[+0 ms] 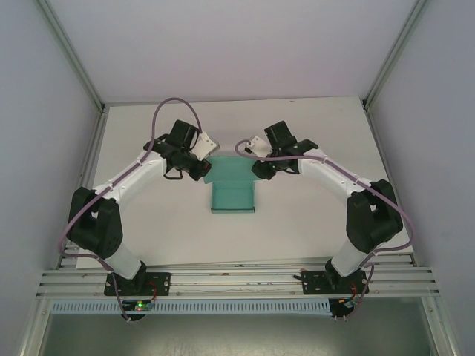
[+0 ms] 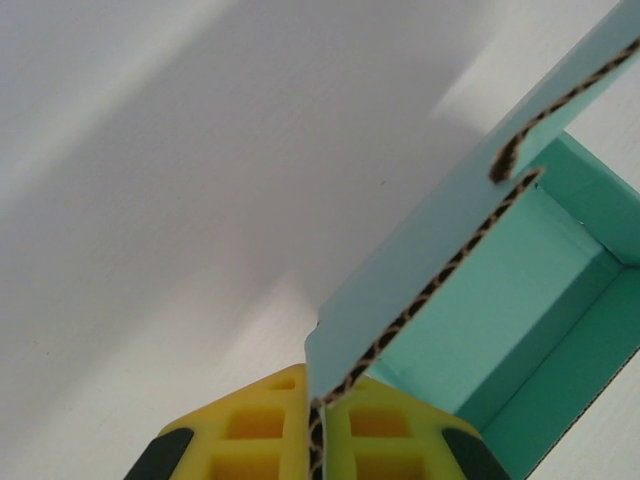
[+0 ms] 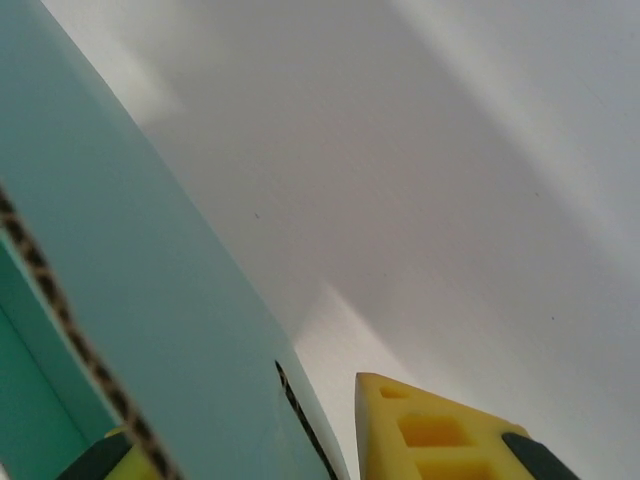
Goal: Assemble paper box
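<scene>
The paper box (image 1: pixel 232 194) sits around the middle of the desk (image 1: pixel 312 222), with one arm at each of its far corners. It is made of thin teal card with a wavy brown layer inside, so I think it is very light. The flat parts look stiff, but it should bend easily along the folds. A hard squeeze could dent or crease it, and it may slide on the smooth desk if it is pushed from one side alone. The best places to hold it are the thin edges of the walls and flaps, close to a fold, with one arm on each side. The left end effector (image 2: pixel 316 440) is pressed together, and its yellow fingers (image 2: pixel 250 430) pinch the edge of a side wall of the box. The right end effector (image 3: pixel 235 432) has a box wall between its two fingers. There looks to be a thin gap next to one yellow finger (image 3: pixel 430 432), so I cannot tell if it is squeezing the card. The other finger is mostly hidden behind the card. From above, the arms cover the far corners of the box. I cannot make out which flaps are up or which tabs are tucked in.
</scene>
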You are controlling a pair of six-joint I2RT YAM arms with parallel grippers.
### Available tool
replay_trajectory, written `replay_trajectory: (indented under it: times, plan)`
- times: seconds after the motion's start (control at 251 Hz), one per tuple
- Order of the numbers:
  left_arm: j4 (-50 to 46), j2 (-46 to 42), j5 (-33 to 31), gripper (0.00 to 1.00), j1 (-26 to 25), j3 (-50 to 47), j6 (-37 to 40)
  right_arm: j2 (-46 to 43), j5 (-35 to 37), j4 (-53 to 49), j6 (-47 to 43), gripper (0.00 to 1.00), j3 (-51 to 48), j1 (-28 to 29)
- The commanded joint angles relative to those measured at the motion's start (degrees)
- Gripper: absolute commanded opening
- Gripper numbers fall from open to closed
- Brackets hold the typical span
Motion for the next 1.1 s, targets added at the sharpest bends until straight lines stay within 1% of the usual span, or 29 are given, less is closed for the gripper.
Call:
replay_trajectory:
  times: [0.0, 0.048, 0.092, 0.18, 0.223, 0.271, 0.299, 0.367, 0.435, 0.475, 0.519, 0.575, 0.662, 0.758, 0.842, 1.097]
  plan:
    - [0.7, -2.2, -2.6, 0.00, -0.7, -1.5, -1.0, -2.6, 0.6, -1.5, 1.0, 0.19, -0.9, 0.1]
    - [1.3, -2.5, -3.3, 0.00, -0.7, -1.7, -1.7, -2.5, 0.1, -2.5, 1.0, 0.17, -0.7, 0.1]
    - [2.0, -2.8, -4.0, 0.00, -0.8, -1.5, -2.8, -2.4, 0.3, -3.1, 1.4, 0.10, -0.4, 0.1]
    - [3.7, -3.3, -4.3, 0.00, -1.1, -1.5, -5.7, -2.3, 0.5, -2.3, 2.7, 0.00, -0.5, 0.3]
    - [5.1, -3.6, -4.6, 0.00, -1.3, -1.3, -8.6, -2.3, 1.4, -0.6, 4.9, 0.00, -0.8, 0.7]
    - [6.0, -3.7, -6.6, 0.00, -1.9, -0.6, -12.8, -2.3, 4.3, 1.6, 9.1, 0.00, -0.5, 1.5]
    - [7.0, -3.7, -8.4, 0.00, -2.2, -0.3, -16.4, -2.4, 7.0, 3.3, 12.3, 0.00, -0.3, 2.0]
    - [9.1, -3.0, -9.9, 0.00, -2.7, 0.7, -25.5, -2.3, 13.6, 7.4, 21.5, 0.00, 0.8, 3.3]
    - [9.6, -1.7, -12.0, 0.00, -3.5, 2.1, -33.6, -1.7, 16.9, 10.9, 31.1, 0.00, 1.8, 4.0]
    - [10.1, -1.0, -14.7, 0.00, -4.3, 2.6, -37.4, -1.4, 16.9, 13.4, 36.4, 0.00, 1.9, 4.1]
    - [10.8, -0.3, -16.2, 0.00, -5.6, 3.2, -38.3, -1.1, 15.6, 16.8, 40.6, 0.00, 1.5, 4.2]
    - [10.9, 0.6, -20.6, 0.00, -7.6, 4.2, -40.6, -0.8, 16.5, 21.0, 46.7, 0.00, 0.5, 4.5]
    - [9.5, 2.6, -24.2, 0.00, -9.0, 6.7, -44.7, 0.0, 16.8, 25.4, 51.3, 0.00, -0.3, 5.7]
    - [11.4, 4.3, -23.1, 0.00, -9.0, 7.0, -48.7, 1.3, 17.8, 27.2, 54.0, 0.00, -0.2, 6.5]
    - [13.3, 6.2, -22.2, 0.00, -9.1, 7.1, -51.3, 2.7, 18.4, 27.1, 54.1, 0.00, 0.4, 7.1]
    - [16.0, 11.6, -19.1, 0.00, -9.1, 10.3, -54.6, 5.5, 17.7, 27.7, 53.0, 0.00, -1.4, 7.4]
